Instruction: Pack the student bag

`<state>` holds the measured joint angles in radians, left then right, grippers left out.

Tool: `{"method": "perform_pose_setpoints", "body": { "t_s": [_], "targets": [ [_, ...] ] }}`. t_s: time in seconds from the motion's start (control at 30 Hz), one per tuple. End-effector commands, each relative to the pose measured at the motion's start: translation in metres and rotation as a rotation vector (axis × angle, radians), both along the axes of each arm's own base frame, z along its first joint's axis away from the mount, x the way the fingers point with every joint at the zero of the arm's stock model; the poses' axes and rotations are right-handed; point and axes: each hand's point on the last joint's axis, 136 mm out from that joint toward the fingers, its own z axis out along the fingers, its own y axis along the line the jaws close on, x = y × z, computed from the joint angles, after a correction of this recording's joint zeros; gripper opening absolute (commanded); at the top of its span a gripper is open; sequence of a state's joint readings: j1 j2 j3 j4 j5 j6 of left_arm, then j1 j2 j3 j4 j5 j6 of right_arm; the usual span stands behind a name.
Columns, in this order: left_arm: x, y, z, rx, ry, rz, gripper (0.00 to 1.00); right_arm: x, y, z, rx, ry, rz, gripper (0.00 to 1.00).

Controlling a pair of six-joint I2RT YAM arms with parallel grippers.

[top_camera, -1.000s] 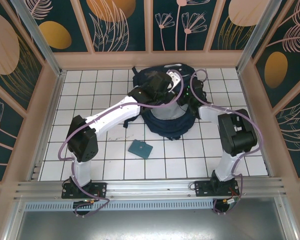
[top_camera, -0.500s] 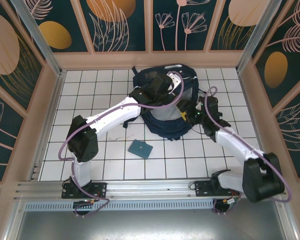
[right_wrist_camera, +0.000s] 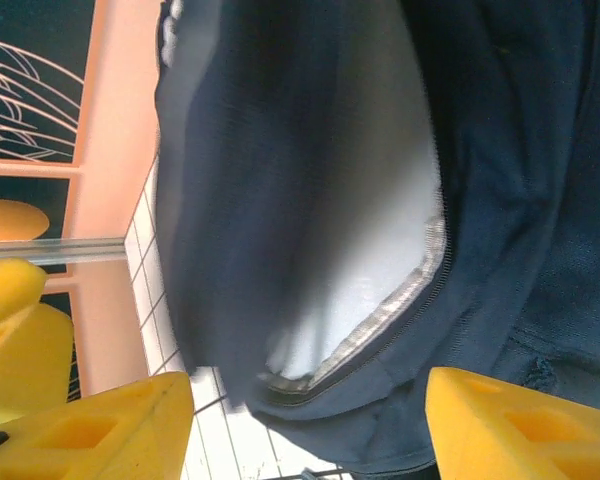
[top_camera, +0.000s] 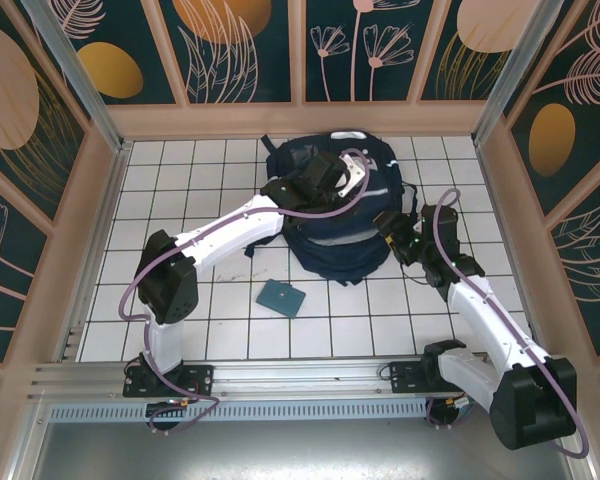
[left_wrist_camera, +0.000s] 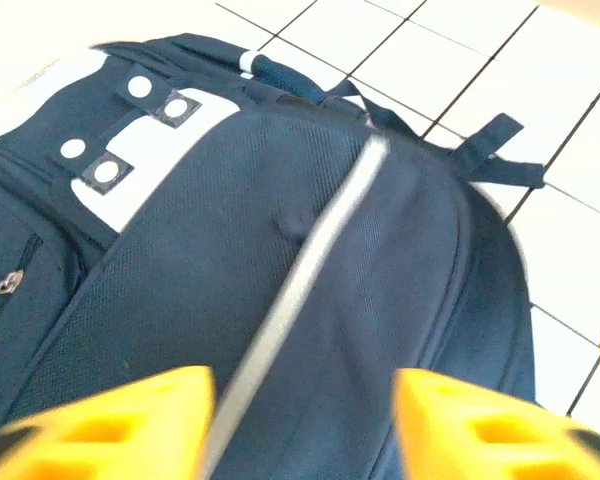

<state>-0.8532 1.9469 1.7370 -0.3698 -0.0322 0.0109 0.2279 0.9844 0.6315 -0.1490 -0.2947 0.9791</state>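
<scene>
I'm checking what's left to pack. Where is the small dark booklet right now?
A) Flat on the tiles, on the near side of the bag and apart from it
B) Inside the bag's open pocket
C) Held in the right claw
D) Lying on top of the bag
A: the booklet lies flat on the white tiles, nearer the arm bases than the student bag and not touching it.

I see a small dark-teal booklet [top_camera: 281,298] lying flat on the white tiled table [top_camera: 180,180], near its front edge and a little left of the middle, skewed to the grid lines. Teal wall panels [top_camera: 240,50] with gold ovals stand along the other three edges.
</scene>
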Motion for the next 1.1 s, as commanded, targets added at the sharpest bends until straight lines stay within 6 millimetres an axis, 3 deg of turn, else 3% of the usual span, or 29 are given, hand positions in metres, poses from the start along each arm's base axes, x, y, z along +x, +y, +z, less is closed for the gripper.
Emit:
{"method": "perform_pose_setpoints", "body": {
  "t_s": [0.0,0.13,0.2,0.23,0.33,0.5,0.63,0.73,0.87,1.07],
  "targets": [
    [0.004,0.013,0.023,-0.111,0.058,0.063,0.64,0.007,-0.005,0.024,-0.028,-0.039,-0.023,0.63],
    [0.015,0.065,0.017,-0.214,0.139,0.153,0.69,0.008,0.005,0.026,-0.018,-0.005,-0.01,0.61],
    [0.021,0.095,0.001,-0.218,0.148,0.217,0.71,0.008,0.019,0.023,0.02,0.031,0.019,0.58],
    [0.02,0.112,0.006,-0.233,0.132,0.242,0.73,0.008,0.028,0.021,0.043,0.051,0.029,0.56],
    [0.023,0.155,-0.012,-0.248,0.138,0.334,0.78,0.011,0.053,0.018,0.116,0.08,0.048,0.53],
    [0.024,0.199,-0.028,-0.306,0.139,0.402,0.84,0.023,0.086,0.011,0.203,0.122,0.067,0.5],
    [0.026,0.208,-0.038,-0.31,0.128,0.386,0.85,0.032,0.105,-0.002,0.212,0.184,0.072,0.45],
    [0.028,0.205,-0.045,-0.294,0.125,0.351,0.85,0.033,0.106,-0.015,0.205,0.222,0.038,0.45],
    [0.028,0.198,-0.051,-0.263,0.105,0.282,0.85,0.038,0.102,-0.023,0.195,0.231,-0.003,0.44],
    [0.021,0.183,-0.063,-0.221,0.092,0.126,0.82,0.057,0.081,-0.019,0.099,0.182,-0.099,0.33]
  ]
}}
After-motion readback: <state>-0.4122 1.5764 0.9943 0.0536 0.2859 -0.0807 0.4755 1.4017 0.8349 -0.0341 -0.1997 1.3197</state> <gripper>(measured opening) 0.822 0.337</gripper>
